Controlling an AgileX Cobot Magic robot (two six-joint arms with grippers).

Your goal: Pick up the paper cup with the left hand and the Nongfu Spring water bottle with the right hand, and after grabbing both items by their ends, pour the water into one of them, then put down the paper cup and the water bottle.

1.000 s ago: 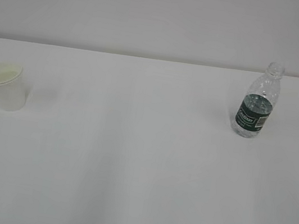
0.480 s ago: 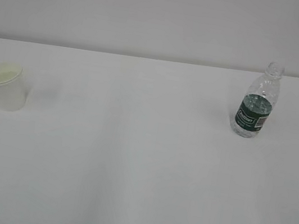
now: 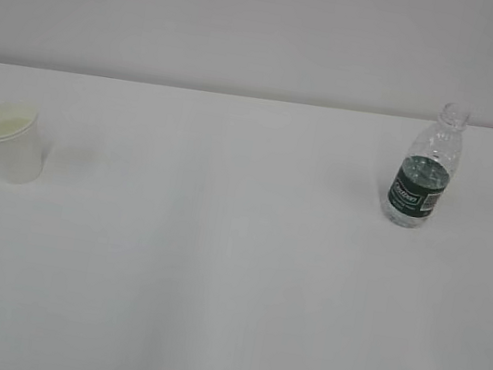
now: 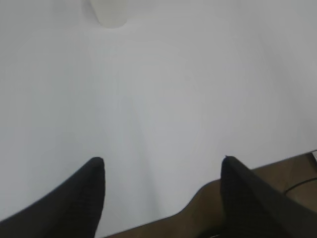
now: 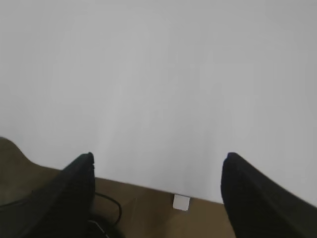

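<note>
The cream-white paper cup (image 3: pixel 11 141) stands upright at the far left of the white table (image 3: pixel 235 258). Its base also shows at the top edge of the left wrist view as the paper cup (image 4: pixel 110 13), far ahead of my left gripper (image 4: pixel 162 163), which is open and empty near the table's front edge. The clear Nongfu Spring water bottle (image 3: pixel 427 170), green-labelled and capless, stands upright at the right with water up to about the top of its label. My right gripper (image 5: pixel 157 157) is open and empty over the table's near edge; the bottle is out of its view. Neither arm shows in the exterior view.
Brown floor (image 5: pixel 148 208) lies below the table's front edge, with a black cable (image 5: pixel 111 206) and a small white square (image 5: pixel 181 202) on it. A pale wall (image 3: pixel 271 29) runs behind the table.
Cup and bottle stand as before in the exterior view. No arm has come into that view.
</note>
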